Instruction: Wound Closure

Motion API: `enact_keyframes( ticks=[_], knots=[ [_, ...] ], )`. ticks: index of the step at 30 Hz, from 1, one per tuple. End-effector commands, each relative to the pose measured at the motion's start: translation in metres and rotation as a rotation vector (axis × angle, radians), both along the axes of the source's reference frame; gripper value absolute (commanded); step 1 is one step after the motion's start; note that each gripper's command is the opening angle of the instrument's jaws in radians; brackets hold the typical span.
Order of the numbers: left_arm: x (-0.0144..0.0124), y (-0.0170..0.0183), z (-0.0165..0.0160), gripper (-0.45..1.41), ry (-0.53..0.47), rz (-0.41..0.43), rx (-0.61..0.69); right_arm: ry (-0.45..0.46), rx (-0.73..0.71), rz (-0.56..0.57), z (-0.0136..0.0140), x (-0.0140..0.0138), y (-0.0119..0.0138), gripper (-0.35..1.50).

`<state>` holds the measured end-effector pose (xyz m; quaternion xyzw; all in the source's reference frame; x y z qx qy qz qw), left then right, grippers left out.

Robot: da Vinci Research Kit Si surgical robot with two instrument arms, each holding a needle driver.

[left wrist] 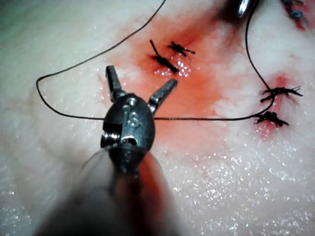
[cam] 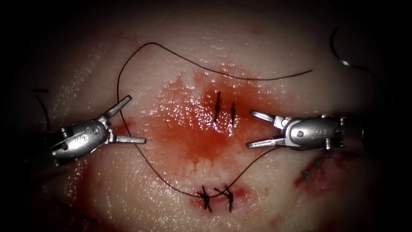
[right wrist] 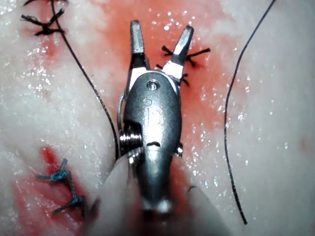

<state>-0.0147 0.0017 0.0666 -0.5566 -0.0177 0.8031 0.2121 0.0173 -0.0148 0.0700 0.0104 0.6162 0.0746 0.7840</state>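
Observation:
My left tool [cam: 136,119] hangs over the tissue [cam: 180,68] left of the two middle stitches [cam: 217,106], jaws open, holding nothing. My right tool [cam: 249,129] faces it from the right of those stitches, jaws open and also holding nothing. A long black thread [cam: 124,73] runs from the two lower stitches [cam: 206,198] in a wide loop past the left tool and across the far tissue. The curved needle [cam: 337,51] lies far right, free of both tools. The left wrist view shows the open left tool [left wrist: 141,77] above the thread [left wrist: 197,118]. The right wrist view shows the open right tool [right wrist: 160,29] near the stitches [right wrist: 187,51].
Red fluid [cam: 184,129] pools around the middle stitches. Blue stitches [cam: 313,167] sit below the right tool, and again in the right wrist view [right wrist: 64,177]. A second strand of thread [cam: 253,165] runs from the lower stitches under the right tool.

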Motion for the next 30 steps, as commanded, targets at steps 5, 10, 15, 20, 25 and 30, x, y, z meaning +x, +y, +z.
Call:
enact_keyframes(
  ticks=[5, 10, 15, 20, 25, 30],
  knots=[
    [-0.0031, 0.0029, -0.0011, 0.91, -0.084, 0.037, 0.034, -0.041, 0.017, 0.014, -0.0008, -0.0005, 0.001, 1.31],
    [-0.0054, 0.004, -0.0013, 0.9, -0.082, 0.169, -0.025, -0.06, 0.032, 0.028, -0.0019, -0.0023, 0.0021, 1.23],
    [-0.007, 0.0047, 0.0, 0.88, -0.085, 0.266, -0.044, -0.056, 0.046, 0.022, -0.0024, -0.0038, 0.0027, 1.2],
    [-0.0056, 0.004, 0.002, 0.9, -0.08, 0.293, -0.066, -0.062, 0.061, 0.009, -0.0024, -0.0054, 0.0034, 1.18],
    [-0.004, 0.0037, 0.0045, 0.9, -0.073, 0.328, -0.015, -0.065, 0.072, 0.006, -0.0025, -0.0067, 0.0038, 1.13],
    [-0.0028, 0.0041, 0.0063, 0.9, -0.086, 0.335, 0.024, -0.072, 0.071, 0.012, -0.0024, -0.0068, 0.0039, 1.15]
  ],
)
